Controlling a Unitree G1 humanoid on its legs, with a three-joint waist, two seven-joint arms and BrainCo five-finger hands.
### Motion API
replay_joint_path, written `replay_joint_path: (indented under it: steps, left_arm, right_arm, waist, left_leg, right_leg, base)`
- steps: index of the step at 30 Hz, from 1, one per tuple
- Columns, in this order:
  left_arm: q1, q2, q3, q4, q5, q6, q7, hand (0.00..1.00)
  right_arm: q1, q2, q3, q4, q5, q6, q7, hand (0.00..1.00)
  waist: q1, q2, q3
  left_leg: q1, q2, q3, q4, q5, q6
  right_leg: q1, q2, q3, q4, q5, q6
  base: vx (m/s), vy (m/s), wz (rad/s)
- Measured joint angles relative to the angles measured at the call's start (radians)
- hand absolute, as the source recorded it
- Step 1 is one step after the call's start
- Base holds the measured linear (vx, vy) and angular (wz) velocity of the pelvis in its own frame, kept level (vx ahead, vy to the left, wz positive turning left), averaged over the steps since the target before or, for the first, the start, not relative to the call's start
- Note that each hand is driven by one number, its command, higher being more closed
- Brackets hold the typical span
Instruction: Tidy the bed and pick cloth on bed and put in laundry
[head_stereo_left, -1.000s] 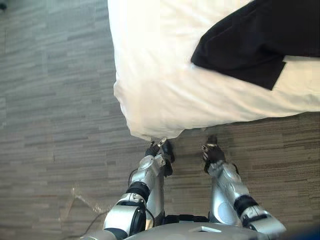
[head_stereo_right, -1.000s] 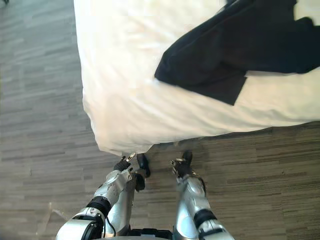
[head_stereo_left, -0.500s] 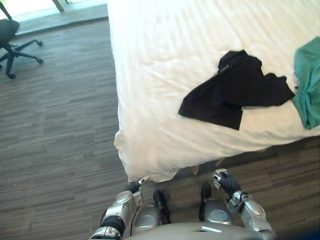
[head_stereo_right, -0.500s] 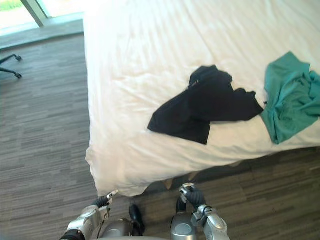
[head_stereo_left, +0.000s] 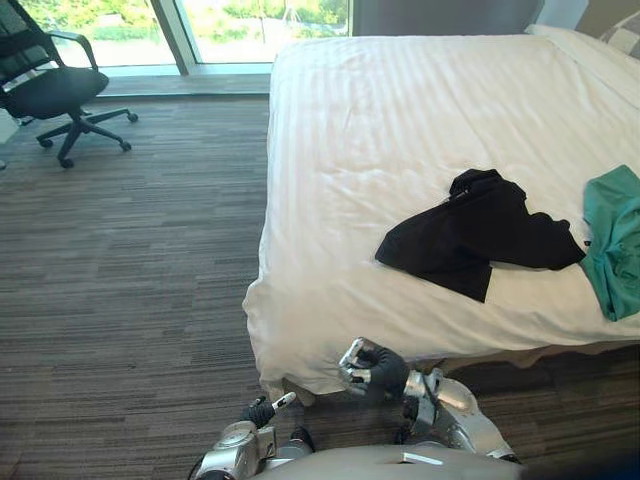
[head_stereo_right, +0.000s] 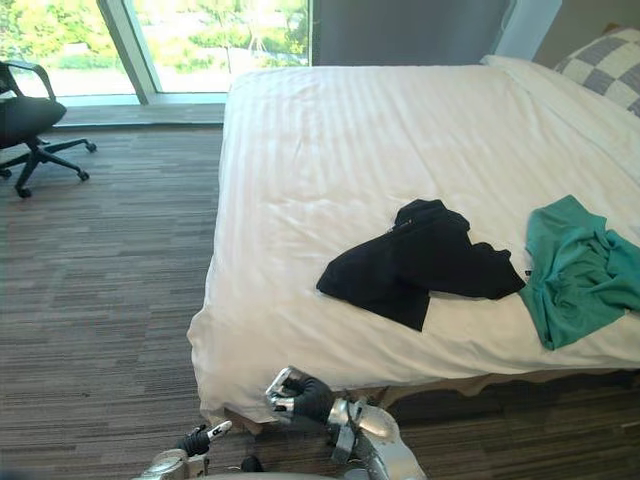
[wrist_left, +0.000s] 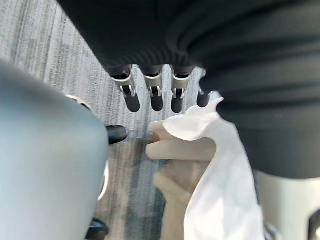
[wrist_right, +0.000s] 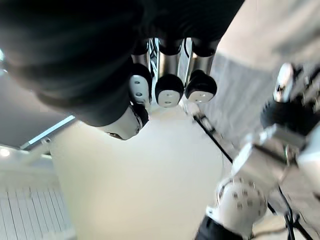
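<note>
A bedroom: white-sheeted bed (head_stereo_right: 400, 150), checked pillow (head_stereo_right: 600, 65), office chair (head_stereo_left: 50, 85), carpeted floor (head_stereo_left: 120, 260).

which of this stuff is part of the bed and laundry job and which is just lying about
Job: white bed; black garment; teal garment, both lying on the bed.
Lying about: office chair on the floor near the window.

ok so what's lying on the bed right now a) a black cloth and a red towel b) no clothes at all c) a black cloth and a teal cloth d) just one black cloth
C: a black cloth lies crumpled on the white bed near its foot edge, and a teal cloth lies beside it on the robot's right.
</note>
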Motion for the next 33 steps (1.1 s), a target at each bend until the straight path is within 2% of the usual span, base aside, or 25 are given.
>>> replay_joint_path:
  steps: [1,3,5,6,7,9,11,13,15,17,20,22,24,29,32,33]
  left_arm:
    - [0.000,0.000,0.000,0.002,-0.007,-0.010,0.000,0.00]
    - [-0.012,0.003,-0.002,0.011,-0.017,-0.025,0.000,0.00]
    - [-0.063,0.008,-0.020,0.033,-0.071,-0.068,0.002,0.00]
    - [-0.105,0.005,-0.021,0.045,-0.122,-0.091,0.001,0.00]
    - [-0.144,0.002,-0.023,0.055,-0.162,-0.111,0.002,0.00]
    - [-0.184,-0.001,-0.039,0.059,-0.211,-0.133,0.002,0.00]
    - [-0.206,0.000,-0.042,0.072,-0.243,-0.154,0.004,0.00]
    - [-0.244,0.001,-0.042,0.091,-0.253,-0.162,0.006,0.00]
    - [-0.293,-0.010,-0.041,0.104,-0.274,-0.180,0.023,0.00]
    - [-0.339,-0.043,-0.040,0.104,-0.279,-0.213,0.035,0.00]
    - [-0.367,-0.072,-0.034,0.102,-0.279,-0.224,0.045,0.00]
    - [-0.382,-0.111,-0.015,0.096,-0.280,-0.235,0.065,0.00]
    - [-0.394,-0.126,-0.012,0.087,-0.280,-0.234,0.086,0.00]
    - [-0.404,-0.163,0.031,0.054,-0.280,-0.225,0.130,0.00]
    - [-0.405,-0.183,0.069,0.012,-0.298,-0.208,0.158,0.00]
    - [-0.405,-0.187,0.072,-0.009,-0.314,-0.202,0.173,0.00]
  right_arm:
    - [-0.030,0.004,0.033,-0.001,0.024,0.013,-0.006,1.00]
    - [-0.088,0.007,0.064,-0.023,0.044,0.029,-0.026,1.00]
    - [-0.250,0.053,0.087,-0.069,0.070,0.033,-0.094,1.00]
    - [-0.372,0.106,0.080,-0.075,0.079,0.033,-0.148,1.00]
    - [-0.464,0.139,0.083,-0.076,0.080,0.038,-0.195,1.00]
    - [-0.541,0.154,0.088,-0.076,0.079,0.048,-0.241,1.00]
    - [-0.563,0.153,0.088,-0.072,0.079,0.058,-0.280,1.00]
    - [-0.580,0.153,0.075,-0.058,0.080,0.059,-0.312,1.00]
    - [-0.621,0.153,0.042,-0.026,0.081,0.057,-0.351,1.00]
    - [-0.654,0.153,0.019,0.003,0.093,0.043,-0.408,1.00]
    - [-0.667,0.153,0.013,0.011,0.106,0.026,-0.461,1.00]
    - [-0.659,0.153,-0.005,0.059,0.110,0.006,-0.517,1.00]
    - [-0.648,0.152,-0.036,0.111,0.110,-0.008,-0.547,1.00]
    - [-0.571,0.150,-0.080,0.179,0.107,-0.062,-0.555,1.00]
    - [-0.477,0.148,-0.183,0.201,0.111,-0.097,-0.557,1.00]
    - [-0.432,0.142,-0.261,0.225,0.130,-0.112,-0.573,1.00]
  waist:
    - [0.004,0.014,0.011]
    - [0.012,0.019,0.026]
    - [0.025,0.037,0.076]
    - [0.023,0.048,0.144]
    - [0.034,0.072,0.215]
    - [0.058,0.102,0.279]
    - [0.075,0.108,0.289]
    - [0.077,0.102,0.294]
    - [0.078,0.093,0.304]
    - [0.079,0.099,0.311]
    - [0.077,0.105,0.314]
    - [0.077,0.122,0.323]
    - [0.076,0.131,0.328]
    - [0.061,0.131,0.328]
    - [0.042,0.126,0.329]
    - [0.039,0.118,0.331]
  left_leg:
    - [-0.008,0.000,-0.005,0.001,0.003,0.001]
    - [-0.049,0.008,-0.010,0.012,-0.003,-0.007]
    - [-0.203,0.017,-0.018,0.076,-0.008,-0.001]
    - [-0.267,0.015,-0.038,0.088,-0.001,-0.011]
    - [-0.303,0.014,-0.040,0.085,0.009,-0.017]
    - [-0.353,0.017,-0.043,0.087,0.024,-0.021]
    - [-0.428,0.025,-0.045,0.102,0.056,-0.014]
    - [-0.492,0.030,-0.045,0.139,0.069,0.008]
    - [-0.547,0.030,-0.043,0.175,0.071,0.011]
    - [-0.585,0.033,-0.039,0.196,0.071,0.011]
    - [-0.621,0.033,-0.037,0.214,0.071,0.011]
    - [-0.642,0.033,-0.035,0.213,0.071,0.011]
    - [-0.649,0.033,-0.034,0.210,0.069,0.008]
    - [-0.652,0.036,-0.009,0.208,0.062,0.001]
    - [-0.647,0.043,0.000,0.208,0.060,-0.005]
    - [-0.638,0.043,0.018,0.207,0.058,-0.004]
  right_leg:
    - [-0.005,0.000,-0.002,0.000,0.001,-0.002]
    - [-0.039,-0.003,-0.003,0.004,-0.006,-0.003]
    - [-0.178,-0.017,-0.002,0.051,-0.004,-0.005]
    - [-0.249,-0.019,-0.001,0.076,-0.003,-0.007]
    - [-0.288,-0.020,-0.001,0.084,0.005,-0.017]
    - [-0.345,-0.020,-0.001,0.100,0.014,-0.022]
    - [-0.422,-0.018,0.000,0.128,0.028,-0.042]
    - [-0.481,-0.018,0.002,0.158,0.030,-0.055]
    - [-0.535,-0.021,0.012,0.187,0.026,-0.062]
    - [-0.579,-0.026,0.027,0.205,0.018,-0.071]
    - [-0.633,-0.033,0.042,0.244,0.003,-0.076]
    - [-0.683,-0.038,0.057,0.289,-0.017,-0.083]
    - [-0.714,-0.046,0.061,0.332,-0.038,-0.084]
    - [-0.764,-0.053,0.086,0.398,-0.068,-0.084]
    - [-0.765,-0.050,0.098,0.400,-0.066,-0.080]
    - [-0.765,-0.048,0.112,0.395,-0.061,-0.075]
  base:
    - [-0.11,-0.001,0.09]
    - [-0.13,0.000,0.07]
    - [-0.17,-0.007,0.19]
    - [-0.16,-0.009,0.26]
    - [-0.14,-0.007,0.21]
    - [-0.12,-0.010,0.08]
    - [0.03,-0.033,0.05]
    - [0.09,-0.036,0.08]
    - [0.06,-0.038,0.02]
    - [0.03,-0.029,-0.10]
    - [-0.01,-0.025,-0.12]
    - [-0.04,-0.016,-0.07]
    - [-0.08,-0.024,-0.03]
    - [-0.08,-0.041,-0.09]
    - [-0.05,-0.026,-0.10]
    - [-0.02,-0.008,-0.25]
